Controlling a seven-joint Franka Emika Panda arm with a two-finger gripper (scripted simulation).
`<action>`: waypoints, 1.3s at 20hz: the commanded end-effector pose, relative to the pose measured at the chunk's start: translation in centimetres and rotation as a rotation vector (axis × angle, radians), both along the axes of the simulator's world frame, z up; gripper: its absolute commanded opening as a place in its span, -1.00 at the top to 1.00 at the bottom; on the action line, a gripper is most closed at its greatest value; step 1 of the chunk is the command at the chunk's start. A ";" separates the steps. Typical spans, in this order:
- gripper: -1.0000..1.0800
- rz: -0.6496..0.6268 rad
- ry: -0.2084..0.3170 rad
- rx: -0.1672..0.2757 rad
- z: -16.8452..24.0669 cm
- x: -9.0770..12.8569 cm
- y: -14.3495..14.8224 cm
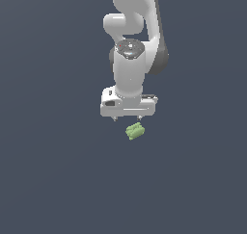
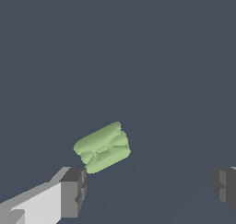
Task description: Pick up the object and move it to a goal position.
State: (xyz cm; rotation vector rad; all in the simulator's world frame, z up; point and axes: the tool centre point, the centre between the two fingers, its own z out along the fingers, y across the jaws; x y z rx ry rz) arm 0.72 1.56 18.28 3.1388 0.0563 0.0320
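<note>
The object [image 1: 135,131] is a small light-green ridged block lying on the dark floor, turned at a slant. My white gripper [image 1: 127,118] hangs right above it, a little toward the exterior view's left, fingers pointing down and spread wide. In the wrist view the object [image 2: 102,147] lies close to one dark fingertip [image 2: 73,191], while the other fingertip [image 2: 225,187] stands far off on the opposite side. My gripper [image 2: 150,191] is open and nothing sits between the pads; the block lies just beyond the line joining them.
Only a flat dark grey-blue floor [image 1: 58,180] surrounds the block. The white arm [image 1: 132,40] rises behind the gripper to the frame's upper edge.
</note>
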 end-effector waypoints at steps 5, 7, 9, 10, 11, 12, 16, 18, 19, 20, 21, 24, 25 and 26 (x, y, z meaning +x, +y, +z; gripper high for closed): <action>-0.92 -0.006 0.004 0.000 -0.2 -0.1 -0.7; -0.92 -0.011 0.008 -0.001 -0.4 -0.1 -1.6; -0.92 -0.012 0.011 -0.002 -0.5 -0.2 -2.2; -0.92 -0.011 0.012 -0.002 -0.5 -0.2 -2.4; -0.92 -0.010 0.013 -0.002 -0.5 -0.2 -2.5; -0.92 -0.009 0.013 -0.002 -0.5 -0.2 -2.5; -0.92 -0.014 0.012 -0.002 -0.5 -0.2 -2.3; -0.92 -0.026 0.012 -0.001 -0.6 -0.2 -2.2; -0.92 -0.034 0.013 0.000 -0.7 -0.2 -2.2; -0.92 -0.043 0.013 0.000 -0.8 -0.3 -2.1; -0.92 -0.054 0.013 0.001 -0.9 -0.3 -2.0; -0.92 -0.093 0.014 0.003 -1.2 -0.3 -1.7; -0.92 -0.108 0.015 0.004 -1.3 -0.4 -1.6; -0.92 -0.125 0.015 0.005 -1.5 -0.4 -1.5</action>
